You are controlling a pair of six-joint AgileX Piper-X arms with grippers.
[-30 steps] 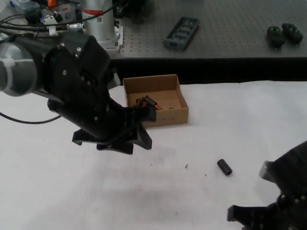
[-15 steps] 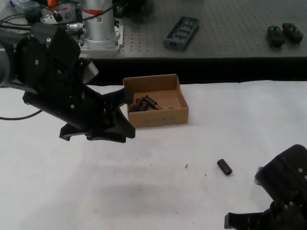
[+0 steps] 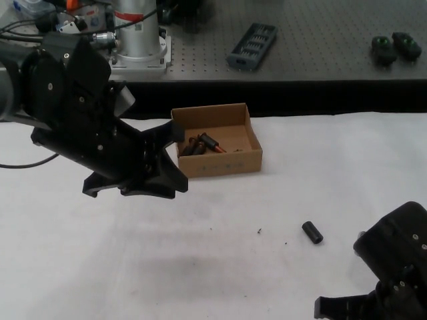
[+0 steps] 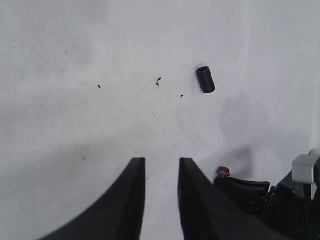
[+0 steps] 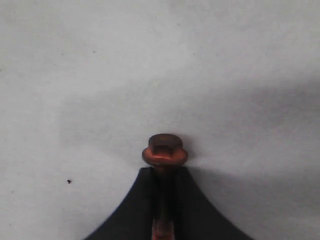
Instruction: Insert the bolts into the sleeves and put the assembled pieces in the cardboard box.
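Your left gripper (image 4: 161,167) is empty, its fingers parted by only a narrow gap, and it hangs over the white cloth (image 3: 80,267). 1.0 s ago that arm hovered by the front corner of the cardboard box (image 3: 220,165). It has since drawn clear toward 9 o'clock of the box and has barely moved in the last 0.5 s. I read that as a finished drop-off, since several assembled pieces (image 3: 200,143) lie inside the box. Your right gripper (image 5: 164,175) is closed on a copper bolt (image 5: 164,150), pinching the shank with the flanged head standing proud of the fingertips. Over the same second that arm drew back a little toward 6 o'clock in the high view. 1 black sleeve (image 3: 312,232) lies loose on its side on the cloth, at about 4 o'clock from the box and untouched. The left arm's likely next job is picking up that sleeve so the bolt can go in.
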